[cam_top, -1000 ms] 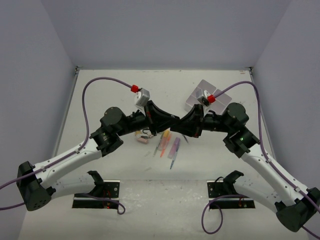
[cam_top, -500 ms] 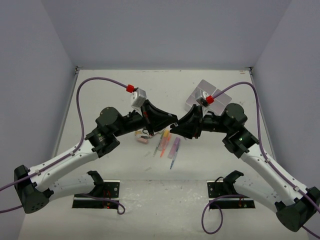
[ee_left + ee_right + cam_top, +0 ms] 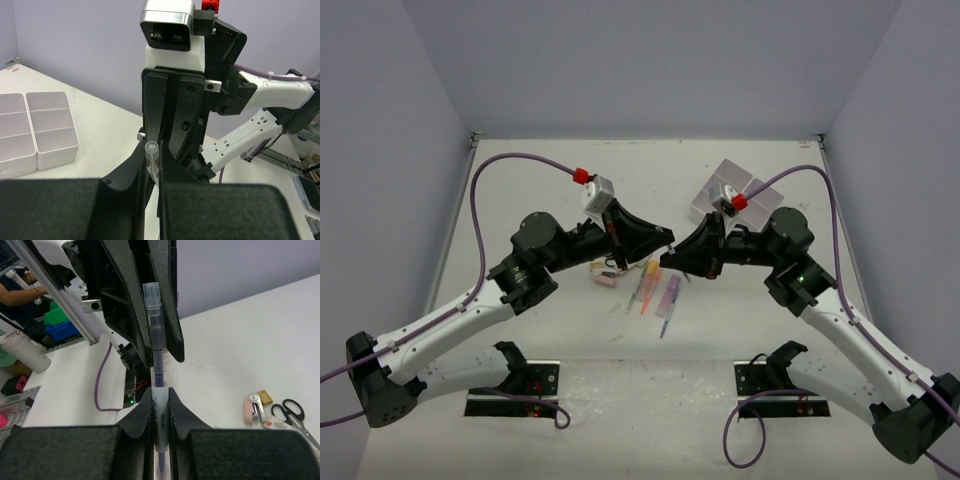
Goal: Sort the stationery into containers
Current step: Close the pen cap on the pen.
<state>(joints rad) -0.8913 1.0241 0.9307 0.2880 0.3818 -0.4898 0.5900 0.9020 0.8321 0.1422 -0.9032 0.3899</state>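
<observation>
A thin clear pen (image 3: 159,370) with a dark blue core is held above the table between both arms. My right gripper (image 3: 160,396) is shut on its white labelled middle. My left gripper (image 3: 152,150) is shut on its far end, the pen's clear cap (image 3: 151,148) showing between its jaws. In the top view the two grippers meet tip to tip, left gripper (image 3: 666,240) against right gripper (image 3: 667,258). Below them on the table lie orange, pink and purple markers (image 3: 656,285). The white divided container (image 3: 725,188) stands at the back right.
Black-handled scissors (image 3: 293,412) and a small pink eraser-like item (image 3: 252,407) lie on the table by the markers. A pink eraser (image 3: 606,281) lies under my left arm. The container's compartments (image 3: 50,125) show in the left wrist view. Purple cables arch over both arms.
The meeting point of the two grippers has hardly moved. The right gripper's fingers now sit tight on the pen. The left arm's elbow has shifted left.
</observation>
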